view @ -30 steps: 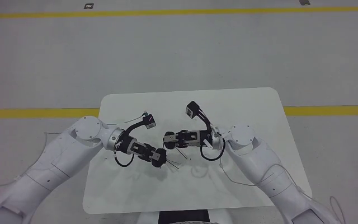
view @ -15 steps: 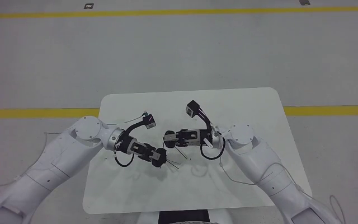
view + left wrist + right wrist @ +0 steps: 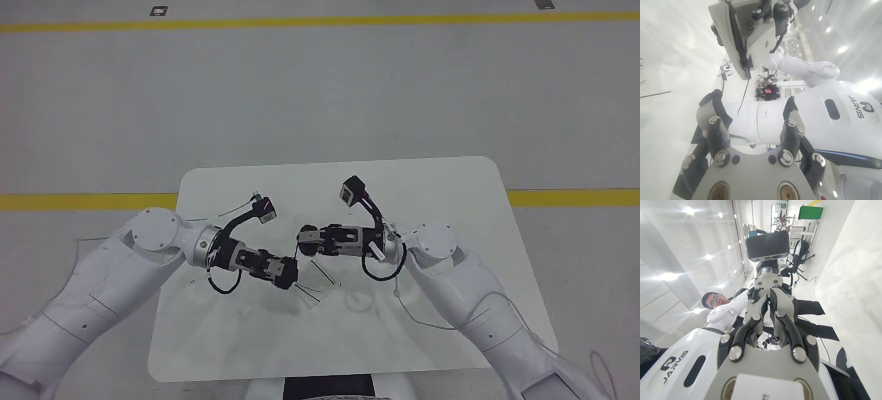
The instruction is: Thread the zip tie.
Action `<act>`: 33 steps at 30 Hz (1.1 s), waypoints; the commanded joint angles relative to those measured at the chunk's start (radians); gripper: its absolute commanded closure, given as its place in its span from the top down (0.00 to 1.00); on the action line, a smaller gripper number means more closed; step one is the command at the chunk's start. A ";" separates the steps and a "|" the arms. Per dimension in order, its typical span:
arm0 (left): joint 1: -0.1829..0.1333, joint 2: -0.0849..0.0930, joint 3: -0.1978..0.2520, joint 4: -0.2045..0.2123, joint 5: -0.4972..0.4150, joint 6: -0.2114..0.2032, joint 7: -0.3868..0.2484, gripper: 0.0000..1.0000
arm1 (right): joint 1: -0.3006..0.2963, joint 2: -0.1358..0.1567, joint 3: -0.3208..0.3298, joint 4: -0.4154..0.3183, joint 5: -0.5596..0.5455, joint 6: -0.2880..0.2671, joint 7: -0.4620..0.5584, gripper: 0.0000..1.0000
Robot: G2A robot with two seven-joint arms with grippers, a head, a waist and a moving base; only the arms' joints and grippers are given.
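A thin black zip tie (image 3: 743, 96) hangs from my right gripper (image 3: 747, 73), which is shut on its upper end; the free tip points toward my left gripper (image 3: 752, 98). The left gripper stands open a short way from that tip, nothing between its fingers (image 3: 714, 96). From above, the two grippers face each other over the middle of the white table (image 3: 440, 200), the left gripper (image 3: 290, 270) nearer the front and the right gripper (image 3: 303, 240) just beyond it. In the right wrist view, my right gripper (image 3: 770, 292) has its ribbed pads (image 3: 773, 300) pressed together.
Loose black zip ties (image 3: 312, 293) lie on the table just in front of the grippers, also seen as loose ties (image 3: 655, 94) in the left wrist view. The left arm's wrist camera (image 3: 767, 246) sits close beyond the right gripper.
Both grippers have shifted slightly toward the far side of the table, and the left wrist has turned a little. The right gripper stays shut on the zip tie.
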 commanded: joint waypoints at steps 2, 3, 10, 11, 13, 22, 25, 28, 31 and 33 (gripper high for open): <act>0.023 0.006 -0.039 -0.013 0.008 0.000 0.016 1.00 | -0.010 0.000 0.015 -0.002 0.008 0.005 -0.057 0.00; 0.032 0.008 -0.053 -0.017 0.012 0.000 0.024 1.00 | -0.016 0.000 0.021 -0.002 0.017 0.008 -0.081 0.00; 0.123 0.016 -0.179 -0.068 0.050 0.000 0.081 1.00 | -0.053 -0.002 0.044 -0.025 0.026 0.022 -0.209 0.00; 0.140 0.016 -0.196 -0.079 0.063 0.000 0.085 1.00 | -0.057 -0.003 0.046 -0.029 0.027 0.020 -0.220 0.00; 0.155 0.014 -0.209 -0.092 0.062 0.000 0.083 1.00 | -0.061 -0.004 0.046 -0.036 0.029 0.018 -0.234 0.00; 0.155 0.014 -0.209 -0.092 0.062 0.000 0.083 1.00 | -0.061 -0.004 0.046 -0.036 0.029 0.018 -0.234 0.01; 0.168 0.009 -0.201 -0.113 0.059 0.000 0.120 1.00 | -0.068 -0.007 0.047 -0.054 0.030 0.010 -0.274 0.00; 0.195 0.001 -0.228 -0.138 0.055 0.000 0.179 1.00 | -0.085 -0.011 0.054 -0.064 0.039 -0.011 -0.348 0.00; 0.231 -0.009 -0.271 -0.157 0.084 0.000 0.216 1.00 | -0.104 -0.015 0.063 -0.073 0.052 -0.032 -0.419 0.00; 0.252 -0.016 -0.297 -0.159 0.114 0.000 0.227 1.00 | -0.114 -0.018 0.068 -0.079 0.067 -0.039 -0.451 0.00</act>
